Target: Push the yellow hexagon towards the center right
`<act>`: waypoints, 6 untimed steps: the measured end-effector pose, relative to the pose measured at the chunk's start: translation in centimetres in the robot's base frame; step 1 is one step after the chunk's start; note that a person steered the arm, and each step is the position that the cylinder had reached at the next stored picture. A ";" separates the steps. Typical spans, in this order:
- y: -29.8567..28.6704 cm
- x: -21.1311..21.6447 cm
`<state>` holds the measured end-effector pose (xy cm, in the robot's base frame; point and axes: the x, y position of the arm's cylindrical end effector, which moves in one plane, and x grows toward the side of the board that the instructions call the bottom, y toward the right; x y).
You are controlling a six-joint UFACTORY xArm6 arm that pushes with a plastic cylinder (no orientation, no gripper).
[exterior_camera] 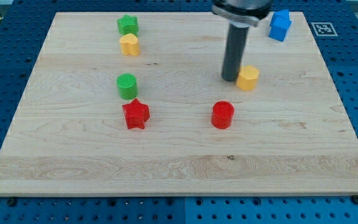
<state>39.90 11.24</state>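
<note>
The yellow hexagon [248, 78] lies right of the board's middle, in the upper half. My tip [230, 79] stands right against its left side; I cannot tell if it touches. A second yellow block [129, 45], shaped more like a heart or pentagon, lies at the upper left below a green block.
A green star-like block [128, 25] is at the upper left, a green cylinder [127, 86] and a red star [135, 114] at the left of centre. A red cylinder [222, 115] lies below my tip. A blue block [279, 25] sits at the upper right. The wooden board [291, 168] has blue pegboard around it.
</note>
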 end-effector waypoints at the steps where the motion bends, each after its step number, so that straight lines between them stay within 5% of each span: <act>1: 3.8 0.6; 4: 5.6 5.0; 6: -7.3 5.1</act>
